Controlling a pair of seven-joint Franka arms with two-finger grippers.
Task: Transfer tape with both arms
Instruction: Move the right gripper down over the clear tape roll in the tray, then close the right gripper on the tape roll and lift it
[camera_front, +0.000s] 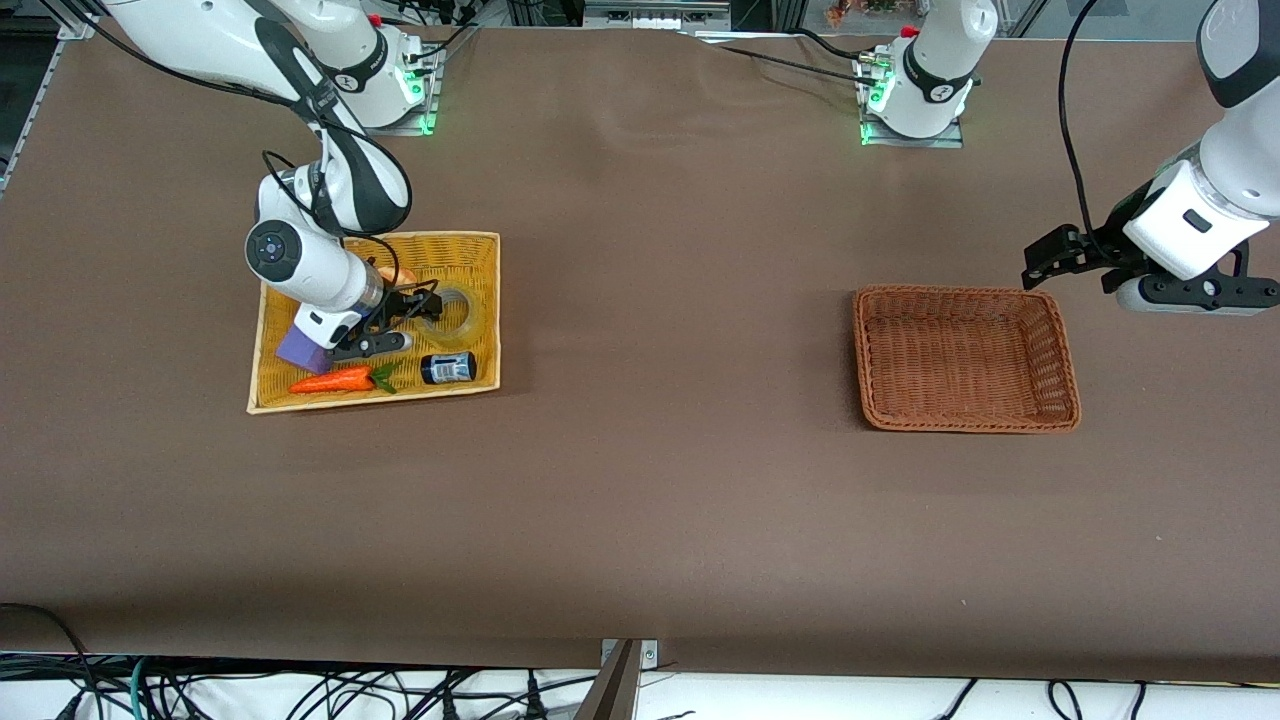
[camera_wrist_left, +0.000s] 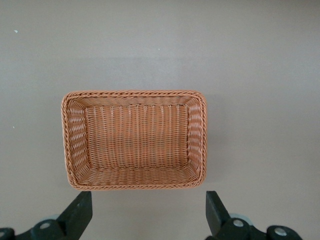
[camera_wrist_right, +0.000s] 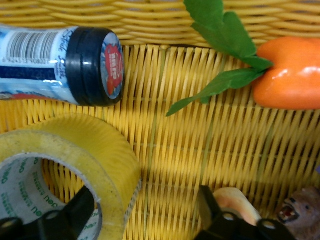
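The tape (camera_front: 470, 326), a yellowish translucent ring, lies in the yellow basket (camera_front: 489, 290) at the right arm's end of the table. My right gripper (camera_front: 412, 318) is low in that basket and open. In the right wrist view the tape (camera_wrist_right: 75, 145) sits at the right gripper (camera_wrist_right: 145, 212): one finger (camera_wrist_right: 75, 215) is inside the ring's hole and the other finger (camera_wrist_right: 210, 205) is outside, so the jaws straddle the ring's wall without closing on it. My left gripper (camera_front: 1045, 255) is open and empty, up in the air beside the brown basket (camera_front: 960, 292).
The yellow basket also holds a black jar (camera_front: 447, 367) with a blue label, a toy carrot (camera_front: 335, 381), a purple block (camera_front: 303, 347) and a small bear figure (camera_wrist_right: 300, 215). The brown basket (camera_wrist_left: 135, 93) is empty, seen past the left gripper (camera_wrist_left: 148, 215).
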